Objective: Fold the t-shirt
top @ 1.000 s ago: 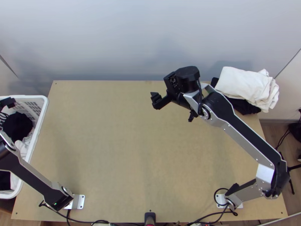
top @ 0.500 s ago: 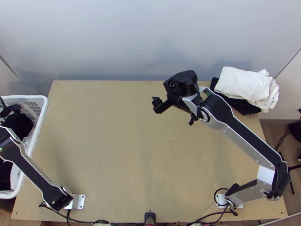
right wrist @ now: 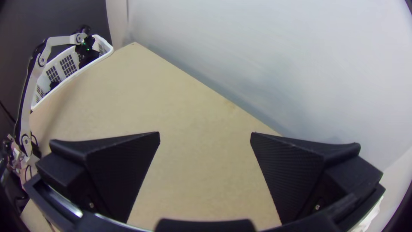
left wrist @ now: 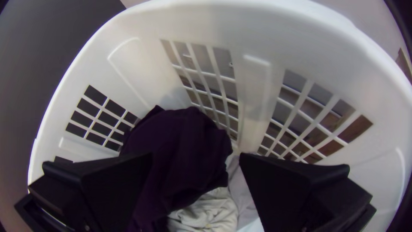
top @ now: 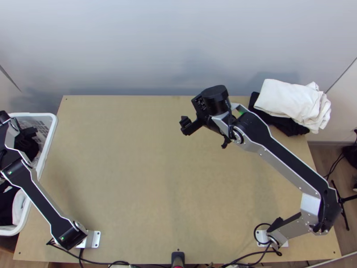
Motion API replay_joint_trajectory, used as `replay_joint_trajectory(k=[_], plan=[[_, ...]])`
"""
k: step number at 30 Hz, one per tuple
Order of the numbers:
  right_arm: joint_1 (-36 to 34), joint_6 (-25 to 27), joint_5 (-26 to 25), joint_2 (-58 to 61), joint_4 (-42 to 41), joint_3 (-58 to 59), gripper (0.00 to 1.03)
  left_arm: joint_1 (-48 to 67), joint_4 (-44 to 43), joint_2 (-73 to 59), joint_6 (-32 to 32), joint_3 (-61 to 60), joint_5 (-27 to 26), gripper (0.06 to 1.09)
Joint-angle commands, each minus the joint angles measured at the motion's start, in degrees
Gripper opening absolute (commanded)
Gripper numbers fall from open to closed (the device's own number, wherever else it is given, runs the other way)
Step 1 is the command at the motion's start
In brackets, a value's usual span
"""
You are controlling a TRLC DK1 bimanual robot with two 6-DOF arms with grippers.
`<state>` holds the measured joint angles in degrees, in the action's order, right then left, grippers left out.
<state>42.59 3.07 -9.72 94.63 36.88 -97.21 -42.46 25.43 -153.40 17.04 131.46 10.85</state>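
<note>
T-shirt (left wrist: 184, 146), bunched, below wide-open left gripper (top: 30, 132)

We count one table (top: 134, 178), one basket (top: 51, 129), two arms, namely a left arm (top: 40, 203) and a right arm (top: 290, 165), and two grippers, a left gripper (top: 30, 131) and a right gripper (top: 191, 125). We record one cloth stack (top: 285, 100). We cannot establish how many garments (left wrist: 184, 141) lie in the basket.

No lettering, number or sign can be read; pale marks (top: 201, 104) on a black housing (top: 215, 100) over the bench (top: 116, 178) cannot be deciphered.
</note>
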Motion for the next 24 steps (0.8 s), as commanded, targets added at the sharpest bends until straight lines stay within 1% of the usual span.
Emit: replay_joint_trajectory(k=[1, 3, 4, 5, 7, 8, 13, 15, 20, 24], plan=[[0.13, 0.53, -1.10, 1.00, 0.03, -0.26, 0.98, -0.52, -5.04, -4.10, 3.27, 0.90, 2.24, 1.04], [0.13, 0.62, -1.18, 1.08, 0.03, -0.35, 0.98, -0.87, -5.66, -5.33, 4.85, 0.90, 3.47, 1.02], [0.21, 0.71, -1.45, 1.26, -0.06, -0.44, 0.98, -1.05, -5.74, -5.68, 5.20, 0.90, 3.83, 0.92], [0.21, 0.88, -1.53, 1.35, 0.03, -0.53, 0.98, -1.31, -6.09, -5.94, 5.20, 0.90, 3.74, 0.74], [0.21, 0.88, -1.71, 1.52, 0.03, -0.79, 0.98, -1.66, -6.36, -5.94, 5.73, 0.90, 2.86, 0.14], [0.21, 0.97, -1.71, 1.61, 0.03, -0.79, 0.98, -1.75, -6.45, -5.85, 5.46, 0.90, 2.95, 0.10], [0.21, 0.97, -1.80, 1.70, 0.03, -0.35, 0.98, -1.93, -2.23, 0.65, 1.60, 0.38, 2.77, 0.10], [0.30, 0.97, -1.80, 1.70, 0.03, -0.17, 0.98, -1.84, 0.15, 4.60, 0.36, 0.29, 1.72, 0.10], [1.01, 0.97, -2.15, 1.70, 0.03, -0.17, 0.98, -1.40, 4.36, 14.89, 0.54, -1.29, 1.19, 0.10], [1.53, 1.24, -2.50, 1.61, 0.03, -0.26, 0.98, -1.49, 8.23, 21.48, 0.45, -1.47, -0.48, 0.10]])
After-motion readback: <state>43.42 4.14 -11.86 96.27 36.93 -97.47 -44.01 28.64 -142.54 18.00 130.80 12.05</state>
